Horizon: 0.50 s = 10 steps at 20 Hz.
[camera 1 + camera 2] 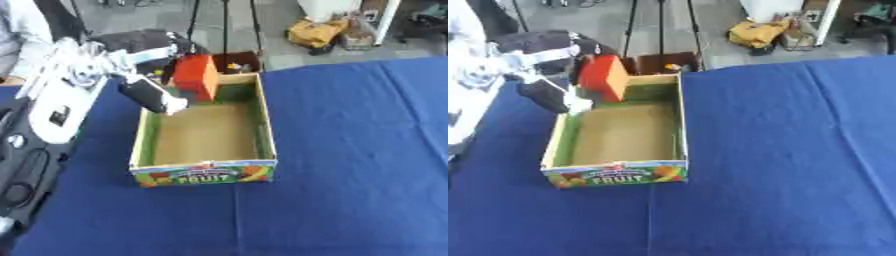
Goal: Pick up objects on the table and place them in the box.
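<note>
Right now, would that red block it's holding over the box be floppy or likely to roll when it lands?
Probably stiff: the red block keeps flat faces and sharp edges in the left hand. Unlikely to roll, being boxy; it might tip onto a side in the box.

A: how many things we got here?
B: one cardboard box [206,167], one red-orange block [196,76] right in the left hand [144,92], between its fingers. One blue table [350,150]. That's all I count.

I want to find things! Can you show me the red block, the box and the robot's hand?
red block [194,72]: left eye view, on its red front face.
box [206,173]: left eye view, on its printed front wall.
left hand [150,95]: left eye view, on a black finger.
</note>
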Available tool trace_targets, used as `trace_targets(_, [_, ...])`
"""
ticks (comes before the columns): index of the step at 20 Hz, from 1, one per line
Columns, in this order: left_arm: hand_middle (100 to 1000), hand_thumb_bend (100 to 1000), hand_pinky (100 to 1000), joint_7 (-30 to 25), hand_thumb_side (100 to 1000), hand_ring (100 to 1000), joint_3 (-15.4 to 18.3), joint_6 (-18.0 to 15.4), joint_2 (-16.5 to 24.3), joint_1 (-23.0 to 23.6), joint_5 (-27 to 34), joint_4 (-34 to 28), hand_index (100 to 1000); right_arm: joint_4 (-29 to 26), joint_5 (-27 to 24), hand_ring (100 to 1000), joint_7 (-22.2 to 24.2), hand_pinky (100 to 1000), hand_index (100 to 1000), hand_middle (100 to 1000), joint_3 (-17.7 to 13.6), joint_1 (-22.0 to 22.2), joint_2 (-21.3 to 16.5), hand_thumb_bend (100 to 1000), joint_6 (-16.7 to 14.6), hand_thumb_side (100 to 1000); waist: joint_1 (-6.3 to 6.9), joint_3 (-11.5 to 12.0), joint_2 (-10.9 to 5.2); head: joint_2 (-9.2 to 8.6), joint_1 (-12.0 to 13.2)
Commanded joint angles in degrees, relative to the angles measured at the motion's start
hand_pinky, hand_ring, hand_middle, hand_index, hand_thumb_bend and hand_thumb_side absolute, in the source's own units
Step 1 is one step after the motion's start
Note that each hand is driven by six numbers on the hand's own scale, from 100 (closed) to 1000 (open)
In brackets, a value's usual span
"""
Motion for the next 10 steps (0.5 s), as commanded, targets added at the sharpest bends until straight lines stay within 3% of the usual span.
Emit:
trace_targets(1, [458,100,100,2.62,262,415,-0.32,-0.83,-1.16,-1.62,-1.87,3.95,647,-1.09,-0.61,828,0.49,705,756,596,0.11,-0.66,-0.5,272,-0.02,1000,0.59,-0.19,-1.45,-0.87,0.28])
trace_targets(2, [458,100,100,3.56,309,414,-0.46,-1.2,-1.78,-1.64,-2.28,5.41,645,-1.09,-0.69,828,0.59,706,756,596,0.12,-0.69,-0.45,273,-0.01,1000,0.58,-0.28,-1.38,-0.85,0.3])
trace_targets(7, [467,100,107,7.21,326,426,-0.84,-3.02,-3.86,-2.01,-4.85,11.41,653,-1.09,-1.0,830,0.93,709,757,594,0.14,-0.76,-0.23,278,0.01,1000,0.69,-0.87,-1.08,-0.72,0.53])
trace_targets(10, [492,100,156,8.83,340,462,-0.69,-4.05,-4.68,-2.09,-6.21,13.86,678,-1.09,-1.17,831,1.05,710,757,594,0.14,-0.85,-0.11,280,0.06,1000,0.77,-1.16,-0.97,-0.7,0.58])
